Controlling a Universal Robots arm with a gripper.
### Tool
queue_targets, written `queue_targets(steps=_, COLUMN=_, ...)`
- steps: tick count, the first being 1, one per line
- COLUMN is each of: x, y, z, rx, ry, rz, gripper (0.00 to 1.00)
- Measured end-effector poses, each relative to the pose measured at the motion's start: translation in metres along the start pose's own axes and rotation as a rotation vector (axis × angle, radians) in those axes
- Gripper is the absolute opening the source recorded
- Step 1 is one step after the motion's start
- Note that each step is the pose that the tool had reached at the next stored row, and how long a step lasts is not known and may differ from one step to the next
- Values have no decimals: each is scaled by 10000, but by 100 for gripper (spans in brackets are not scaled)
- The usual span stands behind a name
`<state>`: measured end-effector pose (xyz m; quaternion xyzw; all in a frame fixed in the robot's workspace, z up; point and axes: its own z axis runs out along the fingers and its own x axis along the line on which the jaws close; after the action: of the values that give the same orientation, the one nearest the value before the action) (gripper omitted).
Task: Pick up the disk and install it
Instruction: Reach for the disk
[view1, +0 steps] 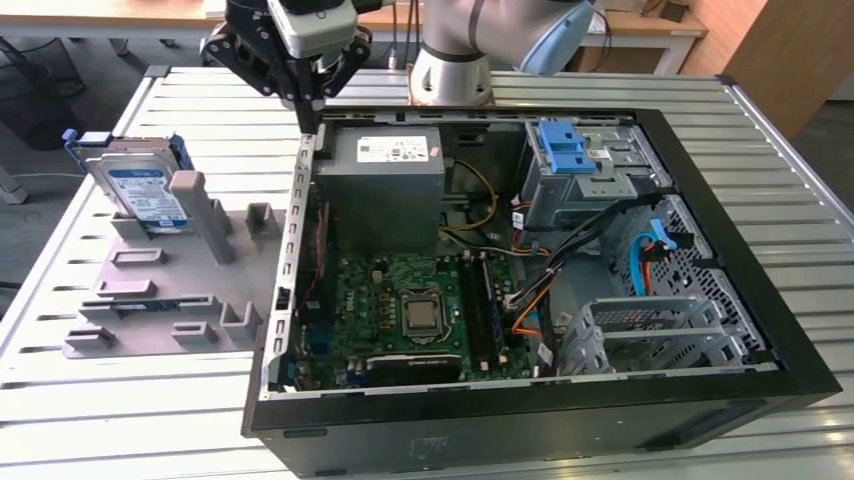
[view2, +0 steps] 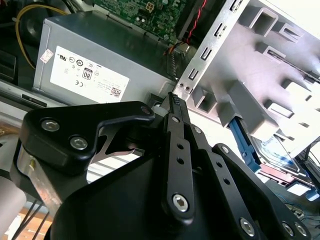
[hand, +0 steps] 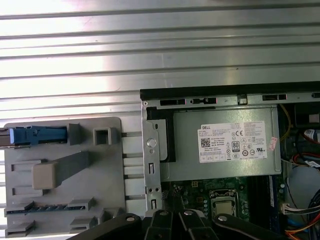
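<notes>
Silver disk upright in rack; jaws closed nr PSU.

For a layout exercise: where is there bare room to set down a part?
Free: table slats between the grey tray and the near table edge, and slats on the exterior view's right of the computer case. Crowded: inside the case, and the tray holding the disk.

Looks like a robotics lab: open computer case on a ribbed metal bench, grey parts holder just beside the case, robot arm and wooden desks behind the case.
</notes>
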<state>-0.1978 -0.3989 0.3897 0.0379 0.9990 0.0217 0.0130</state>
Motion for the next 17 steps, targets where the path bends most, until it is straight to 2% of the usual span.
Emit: queue_targets(steps=17, x=46, y=-4, z=1, rx=0, ry=1, rz=0, gripper=11)
